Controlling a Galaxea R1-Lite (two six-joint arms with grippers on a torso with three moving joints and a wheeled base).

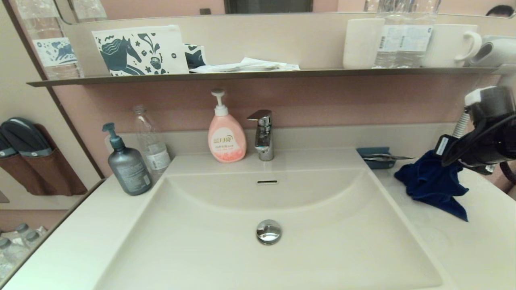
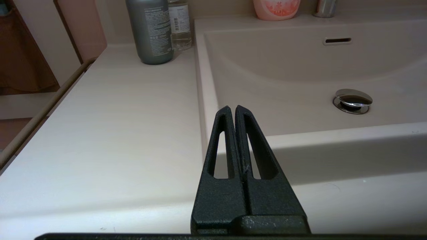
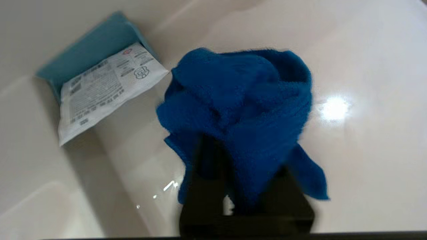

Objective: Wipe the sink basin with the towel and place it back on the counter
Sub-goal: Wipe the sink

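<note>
The royal-blue towel (image 1: 429,183) hangs rumpled from my right gripper (image 1: 449,161), over the counter (image 1: 479,245) just right of the sink basin (image 1: 225,257). In the right wrist view the towel (image 3: 240,93) is bunched between the black fingers (image 3: 203,173) and drapes over their tips, and my right gripper (image 3: 240,150) is opening. The basin holds only its chrome drain plug (image 1: 268,231) and overflow slot (image 1: 267,182). My left gripper (image 2: 232,108) is shut and empty, low at the basin's front left corner (image 2: 206,133), out of the head view.
A teal tray with a silvery packet (image 1: 377,156) lies behind the towel. The tap (image 1: 264,135), a pink soap pump (image 1: 226,139), a grey pump bottle (image 1: 128,167) and a clear bottle (image 1: 151,145) stand along the back. A wall shelf (image 1: 258,74) carries cups and packets.
</note>
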